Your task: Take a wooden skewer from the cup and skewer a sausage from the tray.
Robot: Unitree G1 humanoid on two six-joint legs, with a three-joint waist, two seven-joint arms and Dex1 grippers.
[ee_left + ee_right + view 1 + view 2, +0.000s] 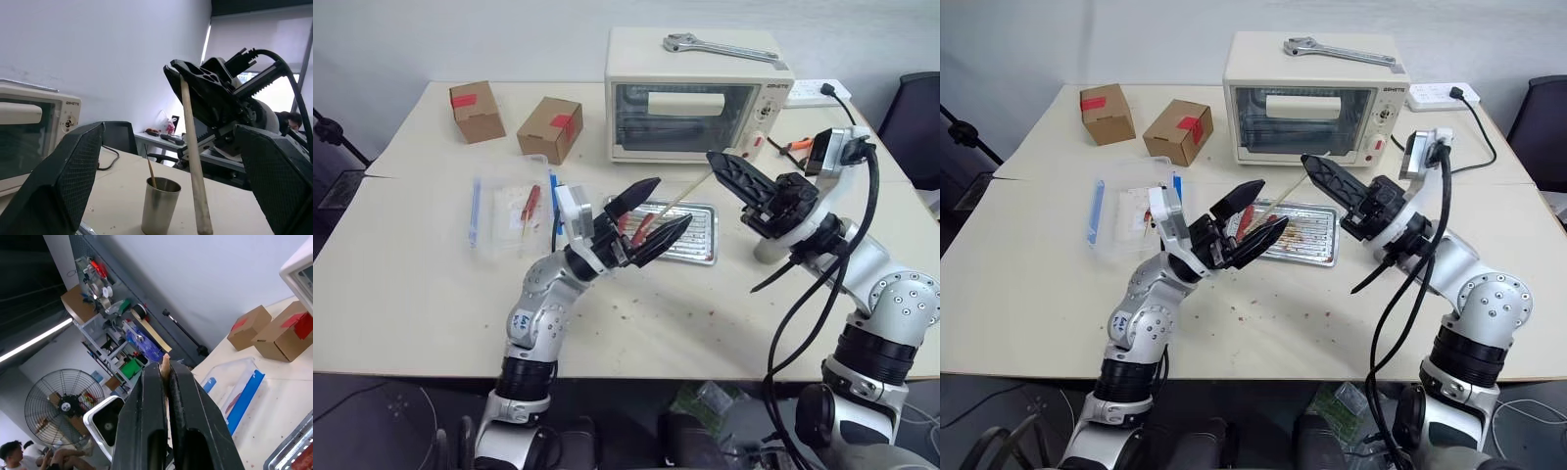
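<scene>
Beige tabletop (431, 294): your right gripper (720, 164) pinches the thin pale wooden skewer (680, 198); left gripper (651, 213) gapes wide over the silver metal tray (703, 257). Next: close the left gripper on the skewer, release the right.

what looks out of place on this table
A metal wrench lies on top of the toaster oven, an odd spot for a tool. Small reddish-brown crumbs are scattered on the table in front of the greasy tray.
</scene>
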